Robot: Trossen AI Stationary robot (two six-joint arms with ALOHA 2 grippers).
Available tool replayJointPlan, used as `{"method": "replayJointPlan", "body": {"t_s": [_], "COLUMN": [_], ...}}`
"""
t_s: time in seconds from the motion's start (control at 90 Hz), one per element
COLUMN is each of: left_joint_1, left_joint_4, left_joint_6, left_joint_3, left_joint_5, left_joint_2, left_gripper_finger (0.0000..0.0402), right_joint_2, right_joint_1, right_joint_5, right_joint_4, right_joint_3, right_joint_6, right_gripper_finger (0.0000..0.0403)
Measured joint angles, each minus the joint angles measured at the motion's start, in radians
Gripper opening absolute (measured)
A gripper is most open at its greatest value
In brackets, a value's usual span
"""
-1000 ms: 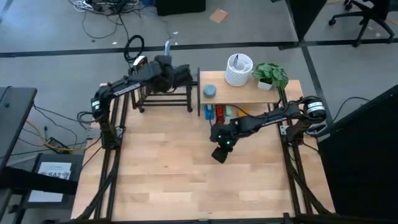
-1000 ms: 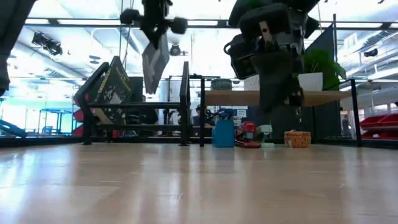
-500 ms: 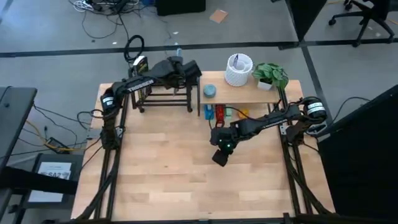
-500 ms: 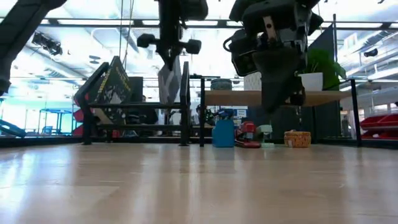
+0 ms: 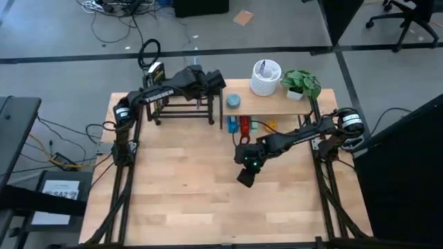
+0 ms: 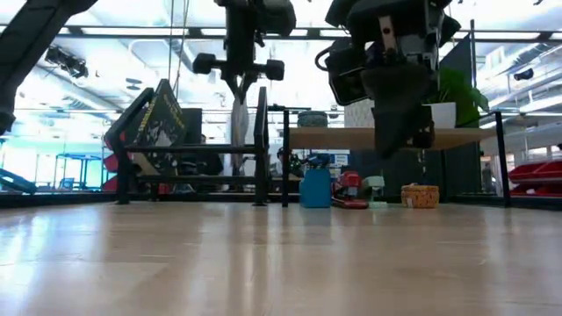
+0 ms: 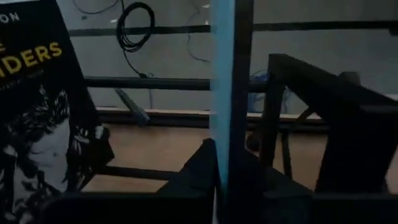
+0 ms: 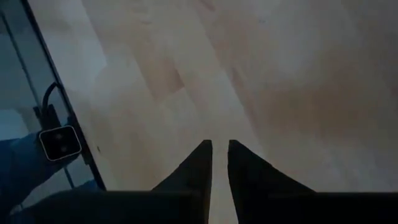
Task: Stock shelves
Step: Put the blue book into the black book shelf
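Over the black rack: a thin light-blue book [image 7: 221, 93] is being held on edge, close to upright, by the left gripper [image 5: 208, 79] above the bars at the rack's right end.
Black rack [image 5: 181, 109]: it is standing at the far left of the tabletop, with a dark-covered book [image 6: 154, 118] leaning at its left end.
Left claw: it is clenched on the upper edge of the thin book, one finger on each face.
Step in hand: the thin book is being lowered into the rack, by judgement.
Doing it well: the book is best kept upright and clear of the rack's right end frame [image 6: 261, 145], and let go only once its lower edge is being carried by the bars.
Wooden shelf [image 5: 277, 106]: it is standing just right of the rack, with a white holder, a plant and a round blue thing on top.
Right gripper [image 5: 248, 169]: it is hanging over bare tabletop, in front of the rack and to its right, with fingers nearly closed on nothing.
Hidden: the book's lower edge is down at the bars, so contact with them cannot be told.
Hard to make out: the small things under the wooden shelf.
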Motion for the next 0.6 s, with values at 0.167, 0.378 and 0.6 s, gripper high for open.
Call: {"method": "replayJointPlan", "body": {"t_s": [0.167, 0.378, 0.6], "left_joint_1": [-0.011, -0.061, -0.098], "left_joint_4": [-0.005, -0.006, 0.009], "left_joint_6": [-0.010, -0.050, -0.079], "left_joint_3": [0.000, 0.000, -0.002], "left_joint_5": [-0.016, -0.163, -0.210], "left_joint_2": [0.000, -0.001, 0.022], "left_gripper_finger": [0.0004, 0.0003, 0.0002], "right_joint_2": [0.000, 0.000, 0.000], "right_joint_1": [0.000, 0.013, 0.034], "right_joint_5": [-0.002, -0.008, -0.009], "right_joint_4": [0.000, 0.000, 0.000], "right_joint_3": [0.000, 0.000, 0.000], "right_joint_6": [0.000, 0.000, 0.000], "right_gripper_finger": [0.0024, 0.0023, 0.0023]}}
